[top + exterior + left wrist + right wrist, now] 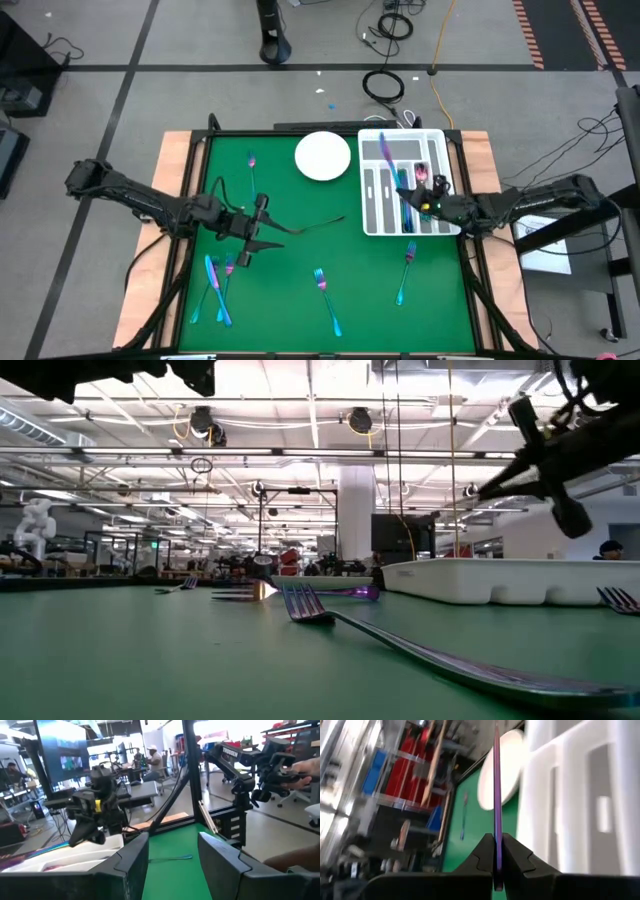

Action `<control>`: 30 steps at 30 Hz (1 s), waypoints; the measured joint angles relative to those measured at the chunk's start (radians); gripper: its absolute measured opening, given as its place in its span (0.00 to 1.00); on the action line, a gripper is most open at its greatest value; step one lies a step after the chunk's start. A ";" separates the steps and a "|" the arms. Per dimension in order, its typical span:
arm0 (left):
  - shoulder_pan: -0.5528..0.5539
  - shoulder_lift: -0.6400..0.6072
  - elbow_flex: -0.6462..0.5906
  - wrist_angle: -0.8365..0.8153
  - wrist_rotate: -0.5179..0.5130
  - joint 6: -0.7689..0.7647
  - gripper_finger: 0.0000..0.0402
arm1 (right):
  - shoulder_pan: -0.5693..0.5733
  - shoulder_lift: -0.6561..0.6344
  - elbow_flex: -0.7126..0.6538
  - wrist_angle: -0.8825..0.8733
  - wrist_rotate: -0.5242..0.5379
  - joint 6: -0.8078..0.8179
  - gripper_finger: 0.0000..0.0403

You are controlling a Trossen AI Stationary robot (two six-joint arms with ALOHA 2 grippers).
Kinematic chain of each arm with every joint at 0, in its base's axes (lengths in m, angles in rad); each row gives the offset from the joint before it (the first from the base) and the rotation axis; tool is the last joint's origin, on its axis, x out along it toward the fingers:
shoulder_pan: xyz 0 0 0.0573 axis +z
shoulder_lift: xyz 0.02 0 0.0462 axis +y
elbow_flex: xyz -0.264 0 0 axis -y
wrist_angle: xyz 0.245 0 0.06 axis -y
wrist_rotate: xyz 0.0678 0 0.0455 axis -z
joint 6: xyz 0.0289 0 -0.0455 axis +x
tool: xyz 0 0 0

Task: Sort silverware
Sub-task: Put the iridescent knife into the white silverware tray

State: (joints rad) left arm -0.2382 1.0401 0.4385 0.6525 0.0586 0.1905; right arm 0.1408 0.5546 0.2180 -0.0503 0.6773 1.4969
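Iridescent silverware lies scattered on the green mat: a fork [252, 160] at the far left, a cluster [216, 288] at the near left, two forks [327, 296] [405, 270] near the front, and a dark slim piece [320, 222] mid-table. My left gripper [272, 226] hovers open just left of that piece, which shows between its fingers [172, 858]. My right gripper [413, 196] is over the white slotted tray [372, 215], shut on a purple-blue piece [392, 160]. The tray holds a few pieces, among them a pink spoon [422, 175]. My right gripper pinches one slim purple-blue piece of silverware [496, 845] between its two fingers, gripped on its flat sides so it shows edge-on. The fingers come nearly level from the table's right. The piece sticks out forward past the fingertips, lifted clear above the tray.
A white round plate [322, 157] sits left of the tray at the far side. A fork [310, 605] lies close to the low camera. The frame posts [190, 775] stand at the table's corners. People sit in the room beyond; a hand [300, 768] shows at the right.
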 joint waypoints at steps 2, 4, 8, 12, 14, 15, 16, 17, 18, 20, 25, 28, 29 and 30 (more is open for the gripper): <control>0.000 0.000 -0.001 -0.013 0.000 0.002 0.43 | 0.062 0.009 0.000 -0.054 0.094 0.089 0.00; 0.000 0.000 -0.001 -0.019 0.000 0.007 0.43 | 0.120 0.013 0.001 -0.106 0.168 0.166 0.00; 0.000 0.000 -0.001 -0.033 0.019 0.006 0.43 | 0.230 0.053 0.002 -0.105 0.268 0.278 0.00; 0.000 0.000 -0.001 -0.063 0.021 0.007 0.43 | 0.334 0.131 0.004 -0.093 0.312 0.401 0.00; 0.000 0.000 -0.001 -0.073 0.022 0.007 0.43 | 0.375 0.174 0.029 -0.116 0.323 0.446 0.00; 0.000 0.000 -0.001 -0.079 0.022 0.006 0.43 | 0.392 0.193 0.046 -0.138 0.324 0.472 0.00; 0.000 0.000 -0.001 -0.083 0.022 0.006 0.43 | 0.407 0.215 0.065 -0.174 0.326 0.500 0.00; 0.000 0.000 -0.001 -0.091 0.023 0.006 0.43 | 0.419 0.237 0.088 -0.221 0.330 0.533 0.00; 0.000 0.000 -0.001 -0.101 0.023 0.000 0.43 | 0.429 0.257 0.116 -0.284 0.330 0.574 0.00; 0.000 0.000 -0.001 -0.114 0.024 -0.002 0.43 | 0.446 0.289 0.177 -0.437 0.334 0.668 0.00; 0.000 0.000 -0.001 -0.114 0.024 -0.025 0.43 | 0.463 0.398 0.330 -0.816 0.278 0.876 0.00; 0.000 0.000 -0.001 -0.109 0.024 -0.026 0.43 | 0.454 0.449 0.351 -0.818 0.203 0.876 0.00; 0.000 0.000 -0.001 -0.109 0.024 -0.026 0.43 | 0.454 0.467 0.351 -0.799 0.185 0.874 0.00; 0.000 0.000 -0.001 -0.109 0.024 -0.026 0.43 | 0.455 0.487 0.351 -0.782 0.169 0.871 0.00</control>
State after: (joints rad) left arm -0.2382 1.0401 0.4374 0.5438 0.0826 0.1650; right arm 0.5959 1.0412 0.5690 -0.8323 0.8465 2.3680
